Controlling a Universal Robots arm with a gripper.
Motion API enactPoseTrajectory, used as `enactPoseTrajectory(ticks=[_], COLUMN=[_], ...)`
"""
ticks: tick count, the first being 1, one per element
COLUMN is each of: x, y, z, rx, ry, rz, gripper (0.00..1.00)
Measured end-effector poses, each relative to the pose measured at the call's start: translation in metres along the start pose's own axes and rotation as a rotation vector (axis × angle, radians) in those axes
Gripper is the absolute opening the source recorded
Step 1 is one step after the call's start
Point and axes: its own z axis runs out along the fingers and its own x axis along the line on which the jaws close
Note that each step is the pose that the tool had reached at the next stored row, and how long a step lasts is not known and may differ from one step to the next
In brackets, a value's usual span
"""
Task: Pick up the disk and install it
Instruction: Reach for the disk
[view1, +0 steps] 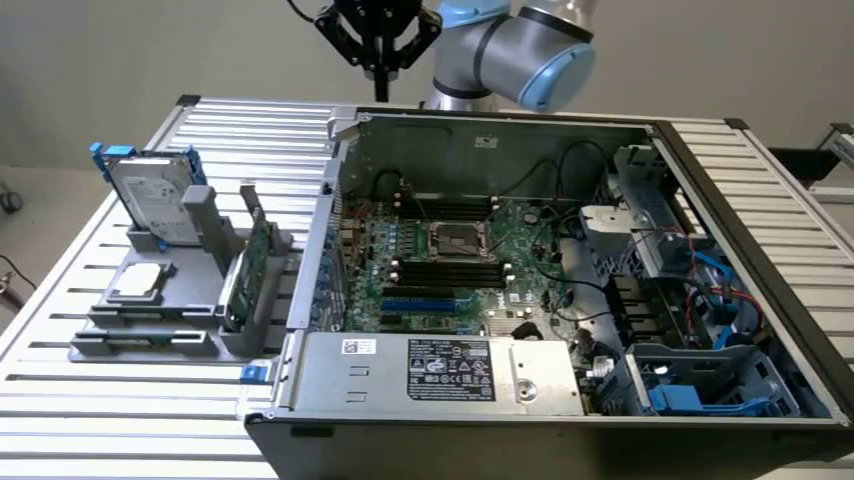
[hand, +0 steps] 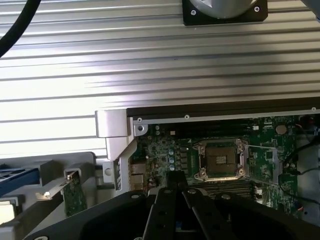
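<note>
Shut tight on nothing: the pincer (view1: 384, 92), high over the rear wall of the open case (view1: 330, 200), fingers pressed together and pointing down. Well apart from it, at the exterior view's left, the disk (view1: 151, 192), on edge in a grey rack (view1: 200, 215) on the slatted desk (view1: 67, 400), leaning back a little, label face outward, blue carrier framing it. Lower in the same rack, a small square chip (view1: 140, 283) lying flat; between chip and case, a green card (view1: 256, 268) upright in a slot. Inside the case, a board with a socket (view1: 461, 242) near its middle, dark cables across it, and blue-trimmed bays (view1: 694, 400) at the exterior view's right. In the wrist view, closed black fingers over the socket side of the board, with the case's rim and bare desk slats beyond.
</note>
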Motion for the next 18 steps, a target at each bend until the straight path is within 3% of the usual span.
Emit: enactPoseTrajectory(ticks=[11, 18], x=[0.050, 0.082], y=[-0.0032, 0.0005], z=[-0.0011, -0.0014], rx=[0.0000, 0.0001], ry=[0.0006, 0.0009], rz=[0.000, 0.000], gripper=[0.11, 0.11])
